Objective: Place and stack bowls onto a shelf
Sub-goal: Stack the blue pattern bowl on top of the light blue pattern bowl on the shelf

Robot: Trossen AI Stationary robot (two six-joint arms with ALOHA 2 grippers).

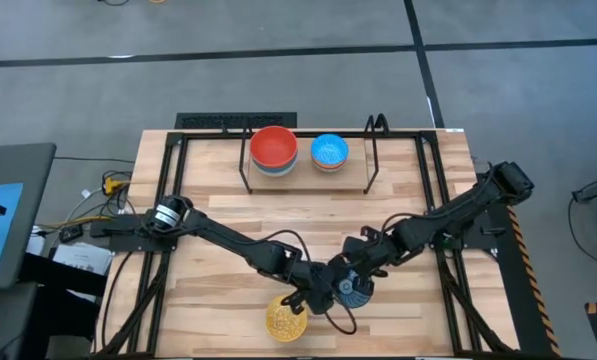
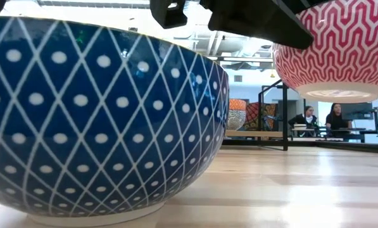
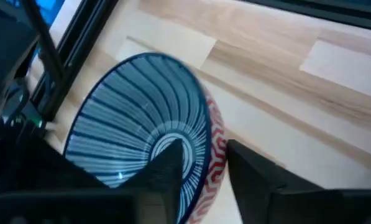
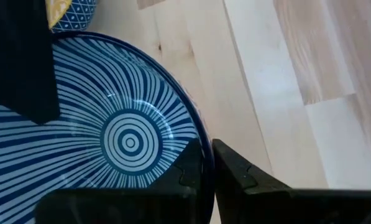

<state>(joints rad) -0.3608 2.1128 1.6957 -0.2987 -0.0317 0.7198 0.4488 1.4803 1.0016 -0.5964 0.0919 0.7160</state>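
A bowl that is red-pink patterned outside (image 2: 340,44) and blue-striped inside (image 1: 353,290) is held clear of the table, near its front edge, by my right gripper. My right gripper (image 1: 360,280) is shut on its rim and my left gripper is still closing on it. A bowl that is yellow inside (image 1: 286,318) and blue-white patterned outside (image 2: 100,114) rests on its base on the table just in front. On the shelf (image 1: 308,180) at the far side stand a stack topped by a red bowl (image 1: 274,148) and a speckled light blue bowl (image 1: 329,151) on another bowl. My left gripper is closing on the bowl's rim (image 3: 205,134) with one finger (image 3: 166,171) inside and one (image 3: 260,180) outside, coming from the table's left. The bowl is lifted clear. My right gripper pinches the rim (image 4: 201,134), one finger (image 4: 185,168) inside and one (image 4: 235,171) outside, coming from the table's right. The bowl's base (image 2: 337,94) hangs above the tabletop.
The tabletop (image 1: 218,200) is bare wood between the grippers and the shelf. The shelf's black wire uprights (image 1: 370,155) stand at both ends of the board. People sit in the room beyond the table (image 2: 318,117).
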